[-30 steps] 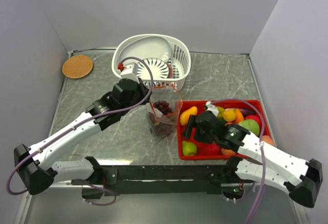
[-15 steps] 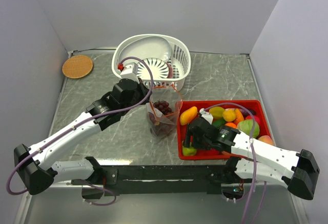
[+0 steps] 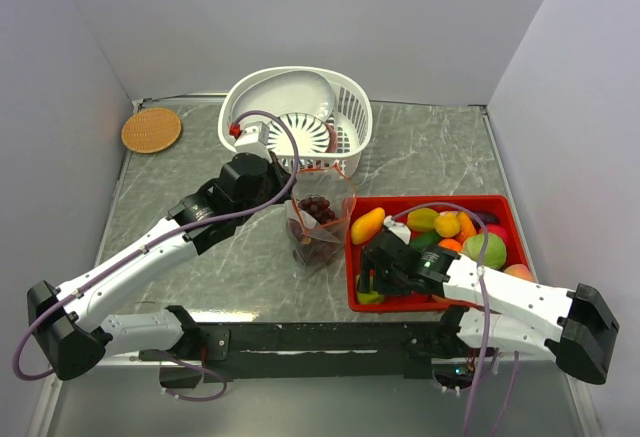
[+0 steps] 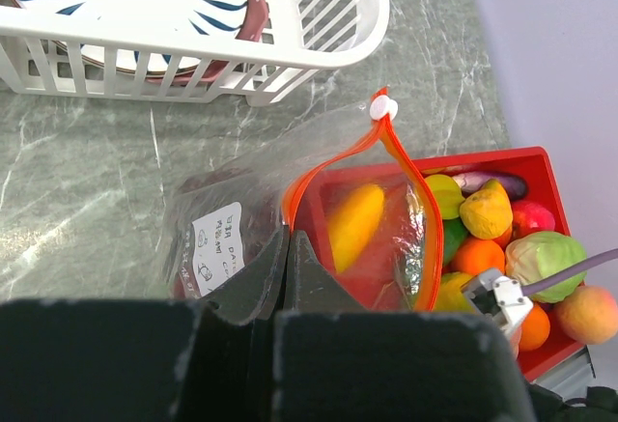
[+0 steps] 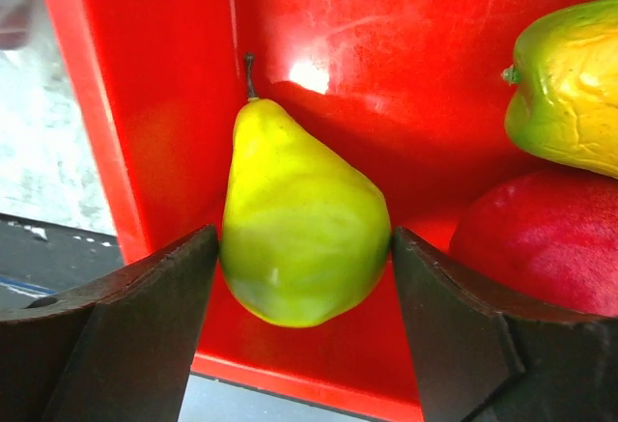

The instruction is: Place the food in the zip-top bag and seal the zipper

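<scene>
The left fingers [image 4: 253,285] are closed on the orange-red zipper [image 4: 404,166] at the mouth of the clear bag [image 3: 322,225]. The bag stands open on the bench [image 3: 430,152], just beside the red tray [image 3: 436,200], with purple grapes [image 3: 318,207] inside it. In the tray's near left corner, the right fingers [image 5: 145,330] press on both sides of the green pear [image 5: 304,239].
</scene>
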`<state>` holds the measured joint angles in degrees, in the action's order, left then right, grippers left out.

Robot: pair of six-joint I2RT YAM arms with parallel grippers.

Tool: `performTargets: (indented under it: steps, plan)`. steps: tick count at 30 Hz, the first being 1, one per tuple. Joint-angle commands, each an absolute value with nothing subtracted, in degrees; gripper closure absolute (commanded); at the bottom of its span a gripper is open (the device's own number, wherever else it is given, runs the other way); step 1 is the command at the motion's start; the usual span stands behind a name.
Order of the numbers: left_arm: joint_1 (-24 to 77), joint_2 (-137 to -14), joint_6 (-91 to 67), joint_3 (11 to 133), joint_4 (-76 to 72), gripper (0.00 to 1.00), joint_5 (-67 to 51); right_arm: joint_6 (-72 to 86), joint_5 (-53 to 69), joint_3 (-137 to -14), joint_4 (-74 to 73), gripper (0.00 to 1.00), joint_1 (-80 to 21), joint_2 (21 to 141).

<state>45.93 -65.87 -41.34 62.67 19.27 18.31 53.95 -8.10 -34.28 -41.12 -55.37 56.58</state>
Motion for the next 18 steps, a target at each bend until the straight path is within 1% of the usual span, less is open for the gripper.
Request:
performTargets:
  steps: [1,5,6,9,10,13,15,18]
  plan:
    - [45.7,-65.92,-41.22,62.4,16.44,0.99,19.16,52.12,-6.86,-33.84,-39.2,0.17,-55.81,58.36]
    - [45.7,-66.27,-41.4,62.49,16.17,0.99,18.99,52.03,-6.42,-34.01,-38.23,0.18,-55.81,59.5]
    - [45.7,-66.36,-41.4,62.49,16.08,0.99,19.07,52.03,-6.59,-34.1,-38.23,0.22,-55.81,59.33]
    - [45.7,-66.09,-41.4,62.49,16.08,0.99,19.16,52.47,-8.17,-35.59,-39.63,0.36,-55.81,58.02]
    - [45.7,-66.01,-41.4,62.49,16.08,0.99,19.16,52.47,-8.78,-36.9,-40.16,0.44,-55.81,57.57]
    - [45.7,-65.92,-41.4,62.4,16.17,0.99,19.25,52.82,-13.08,-41.02,-44.02,0.57,-55.72,55.38]
    - [45.7,-65.83,-41.48,62.31,16.08,0.99,19.25,53.17,-18.25,-43.84,-48.41,0.6,-55.72,53.97]
    - [45.7,-65.83,-41.48,62.4,15.91,0.99,19.07,53.53,-24.49,-49.99,-53.52,0.62,-55.72,52.04]
